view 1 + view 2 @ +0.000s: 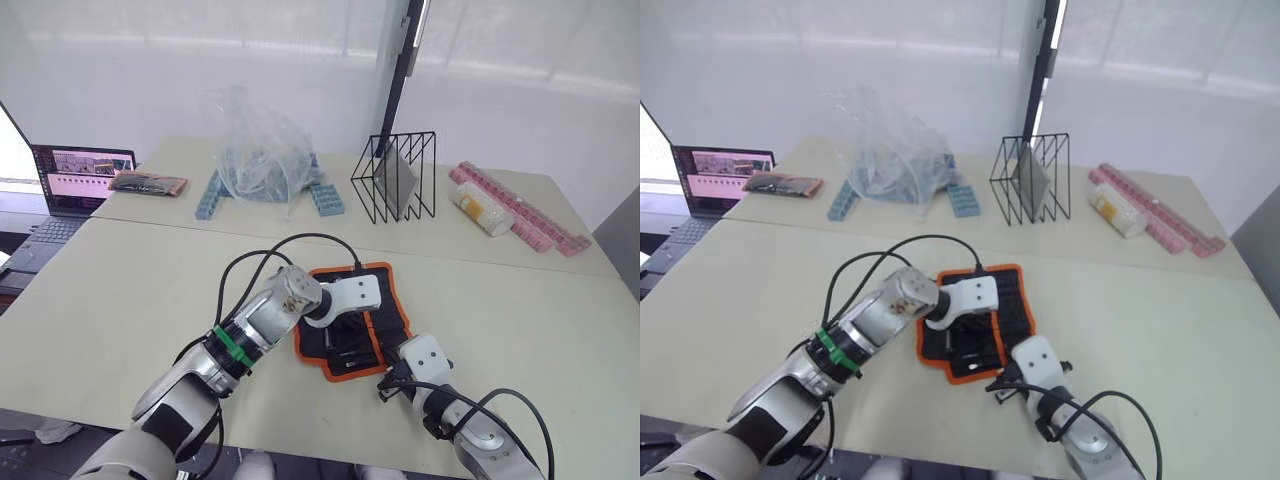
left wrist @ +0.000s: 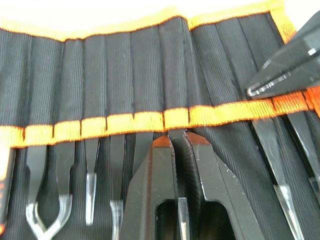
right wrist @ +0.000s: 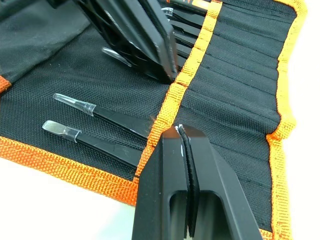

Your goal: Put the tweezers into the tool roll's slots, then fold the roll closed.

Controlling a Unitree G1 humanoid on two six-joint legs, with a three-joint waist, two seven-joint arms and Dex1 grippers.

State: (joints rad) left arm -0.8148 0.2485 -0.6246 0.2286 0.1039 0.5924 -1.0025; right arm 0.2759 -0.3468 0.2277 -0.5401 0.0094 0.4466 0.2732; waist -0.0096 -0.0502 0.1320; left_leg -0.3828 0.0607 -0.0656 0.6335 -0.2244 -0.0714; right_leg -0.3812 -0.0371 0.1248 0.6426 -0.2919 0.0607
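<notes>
The tool roll [image 1: 388,312] lies open on the table in front of me, black with orange edging [image 2: 120,122]. Several tweezers [image 2: 89,175] sit in its slots with their tips sticking out. My left gripper [image 2: 173,139] reaches down onto the roll and is shut on one of the tweezers [image 2: 182,221], right at the orange slot band. My right gripper [image 3: 181,131] is shut, its tips resting on that band near the roll's end. Next to it, two more tweezers [image 3: 107,117] lie in their slots. The right gripper's finger [image 2: 282,67] appears in the left wrist view.
At the back of the table stand a black wire rack [image 1: 395,177], a clear plastic bag [image 1: 260,150] over blue blocks [image 1: 326,198], a pink strip [image 1: 525,212] and a white bottle [image 1: 480,210]. A laptop [image 1: 75,180] and a dark packet [image 1: 148,183] are far left.
</notes>
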